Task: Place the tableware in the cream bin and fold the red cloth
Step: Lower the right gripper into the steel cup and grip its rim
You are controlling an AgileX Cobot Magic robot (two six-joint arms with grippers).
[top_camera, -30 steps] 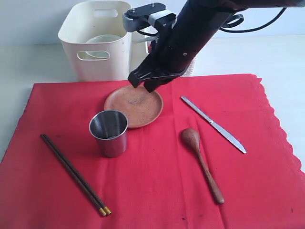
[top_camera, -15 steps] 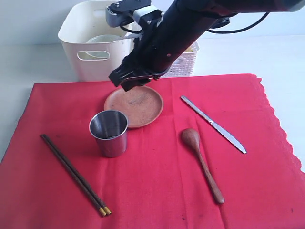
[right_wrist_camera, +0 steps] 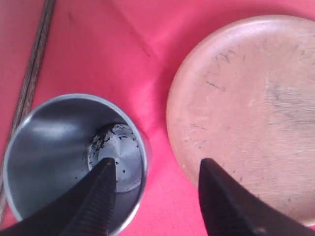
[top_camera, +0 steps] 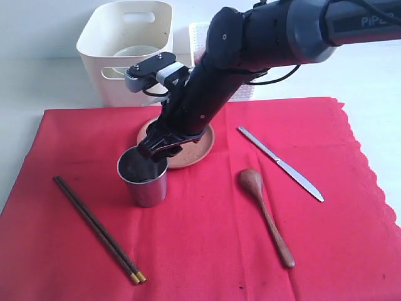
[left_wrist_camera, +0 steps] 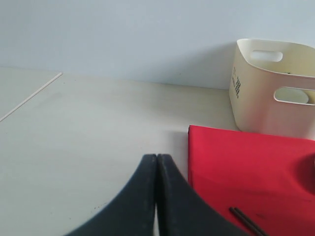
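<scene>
The steel cup (top_camera: pixel 145 182) (right_wrist_camera: pixel 59 162) stands upright on the red cloth (top_camera: pixel 207 251) (left_wrist_camera: pixel 246 167). My right gripper (top_camera: pixel 154 151) (right_wrist_camera: pixel 156 167) is open right over its rim. One finger hangs over the cup's inside, the other over the near edge of the brown clay plate (top_camera: pixel 199 143) (right_wrist_camera: pixel 251 108). The steel knife (top_camera: pixel 280 163), wooden spoon (top_camera: pixel 266 216) and chopsticks (top_camera: pixel 97 229) (right_wrist_camera: pixel 34 73) (left_wrist_camera: pixel 248 223) lie on the cloth. The pale bowl (top_camera: pixel 135 52) sits inside the cream bin (top_camera: pixel 119 78) (left_wrist_camera: pixel 266 98). My left gripper (left_wrist_camera: pixel 156 157) is shut and empty over the bare table left of the cloth.
A white lattice basket (top_camera: pixel 197 34) stands behind the right arm beside the bin. The cloth's scalloped edge (top_camera: pixel 369 169) runs along the right side. Pale table (left_wrist_camera: pixel 88 123) surrounds the cloth.
The right arm has swung left and down, from above the plate's far side to just over the cup. Nothing on the cloth has moved.
</scene>
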